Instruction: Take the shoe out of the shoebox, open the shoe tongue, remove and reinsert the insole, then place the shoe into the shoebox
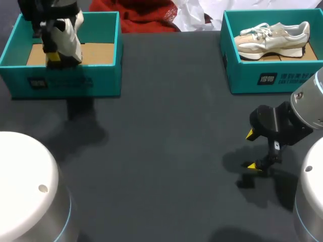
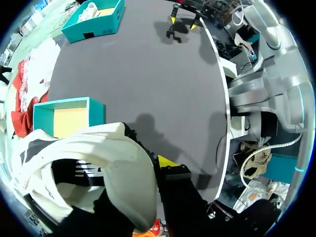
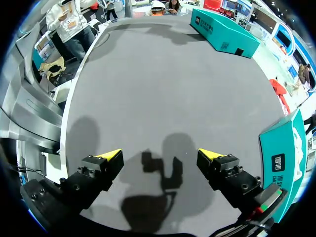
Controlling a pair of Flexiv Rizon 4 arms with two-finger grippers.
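Head view shows the left gripper (image 1: 55, 56) pinching a white shoe (image 1: 69, 34), holding it high over the table, on the near side of the open teal shoebox (image 1: 101, 80) at the table's far left corner. The right gripper (image 1: 252, 150) hangs low over the dark table (image 1: 161, 141) near the right side, fingers spread wide. Beyond it, a second shoe (image 1: 275, 39) lies in another teal box (image 1: 262, 80).

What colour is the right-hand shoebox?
The shoebox is teal, seen best in the head view.
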